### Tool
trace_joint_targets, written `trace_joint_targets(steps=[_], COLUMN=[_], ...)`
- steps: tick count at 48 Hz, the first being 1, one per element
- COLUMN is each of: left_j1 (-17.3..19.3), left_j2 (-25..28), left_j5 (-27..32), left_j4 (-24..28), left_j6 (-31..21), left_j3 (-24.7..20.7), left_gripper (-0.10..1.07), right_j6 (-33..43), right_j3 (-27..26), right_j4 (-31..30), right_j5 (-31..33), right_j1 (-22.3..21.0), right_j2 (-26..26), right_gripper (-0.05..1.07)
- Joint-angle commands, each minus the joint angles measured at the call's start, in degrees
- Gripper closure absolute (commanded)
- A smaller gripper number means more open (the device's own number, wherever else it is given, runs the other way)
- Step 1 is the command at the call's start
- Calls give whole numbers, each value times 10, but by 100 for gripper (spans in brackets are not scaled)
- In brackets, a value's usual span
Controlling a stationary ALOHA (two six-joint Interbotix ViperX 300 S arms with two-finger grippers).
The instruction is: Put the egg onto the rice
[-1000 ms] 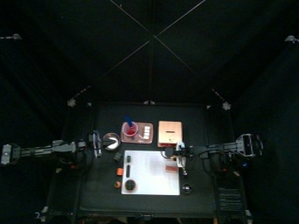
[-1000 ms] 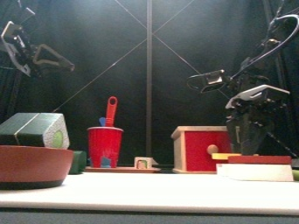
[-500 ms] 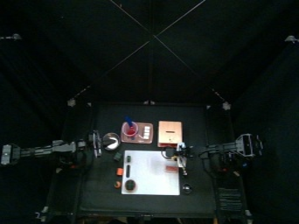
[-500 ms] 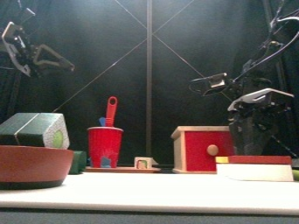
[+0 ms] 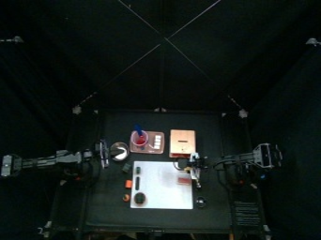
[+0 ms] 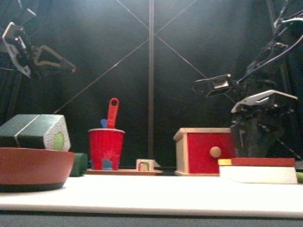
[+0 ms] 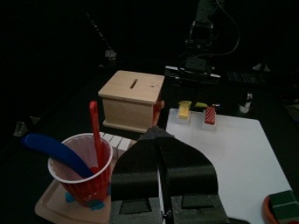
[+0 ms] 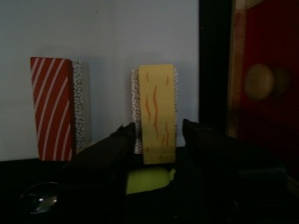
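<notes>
Right wrist view gives the closest look at the work area, but both black jaws are cut off by the frame edge and only their inner faces show. The right gripper (image 8: 160, 133) stands spread, one jaw on each side of the egg (image 8: 158, 109), and neither jaw clearly touches it. The egg is a flat pale-yellow slab with thin orange streaks. It lies against a block of white, grainy rice (image 8: 135, 98), of which only a narrow edge is visible. A second piece with red and white stripes (image 8: 52, 109) sits just beside it on its own speckled white block. A pale yellow-green patch (image 8: 146, 179) between the jaws is too blurred to identify. Behind the egg, the red face of a wooden box (image 8: 263, 83) carries a round knob.

In the front view, at lower right, the egg (image 6: 224, 161) shows only as a yellow sliver beside the red piece. The top view shows these pieces too small to separate on the white mat (image 5: 157, 178).

The left gripper (image 7: 158, 133) has its jaws pressed together and is held high, to the left of a ribbed red cup (image 7: 79, 166), at the left of the table in the top view.
</notes>
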Motion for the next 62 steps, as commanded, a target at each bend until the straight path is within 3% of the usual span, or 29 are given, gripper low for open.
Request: trace_joint_targets(steps=[1, 13, 25, 35, 42, 52, 62], left_j1=[2, 3, 13, 20, 20, 18, 23], left_j2=[2, 2, 2, 3, 6, 6, 7], left_j5=[-6, -6, -4, 18, 13, 11, 11], left_j4=[0, -5, -7, -26, -33, -37, -35], left_j6=[0, 0, 1, 2, 1, 4, 4], left_j3=[-13, -16, -15, -11, -4, -4, -8], left_gripper=[97, 97, 97, 97, 98, 98, 97], right_j6=[2, 5, 5, 4, 3, 4, 2], right_j3=[-4, -28, -49, -33, 16, 96, 111], right_j4=[-1, 1, 1, 16, 1, -12, -11], right_j5=[-2, 18, 11, -83, -183, -282, -287], right_j1=[0, 22, 52, 65, 71, 71, 68], right_j2=[-7, -55, -152, -255, -313, -349, -351], right_gripper=[13, 8, 9, 9, 9, 9, 9])
